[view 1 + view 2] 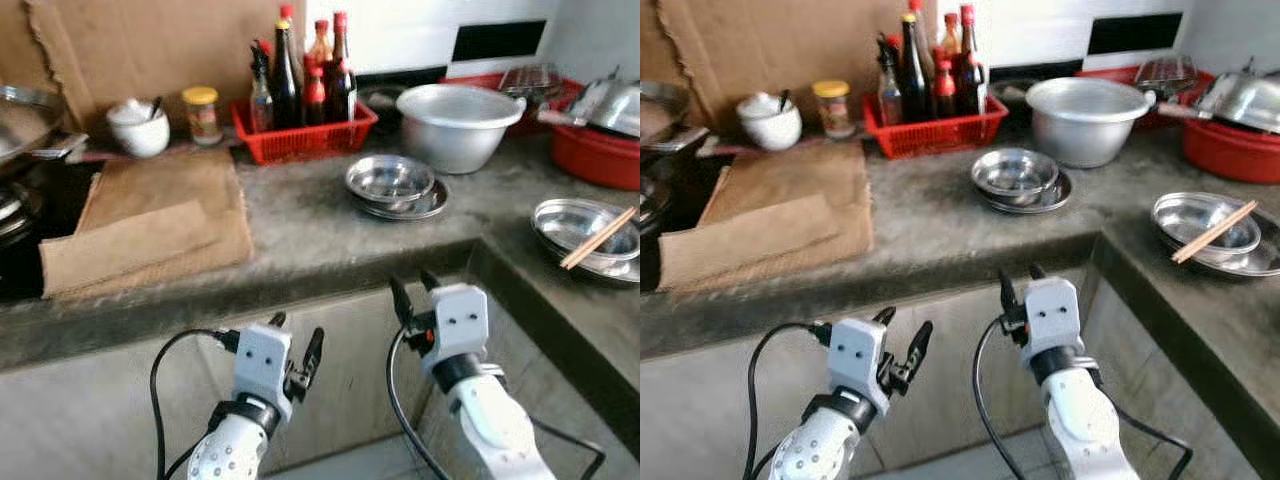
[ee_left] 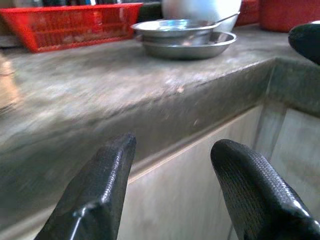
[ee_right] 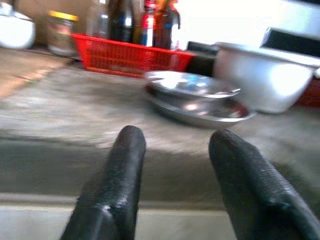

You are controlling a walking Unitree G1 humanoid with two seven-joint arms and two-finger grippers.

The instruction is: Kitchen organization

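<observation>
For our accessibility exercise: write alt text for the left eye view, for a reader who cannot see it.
Two robot arms, left tool and right tool both open and empty, are raised in front of a grey kitchen counter. On it sit stacked steel bowls, a red basket of sauce bottles, a large metal basin and brown cardboard.

Red basket (image 1: 305, 135), silver bowls (image 1: 392, 183), grey countertop (image 1: 300, 225), brown cardboard (image 1: 150, 225), white jar (image 1: 139, 127)
</observation>
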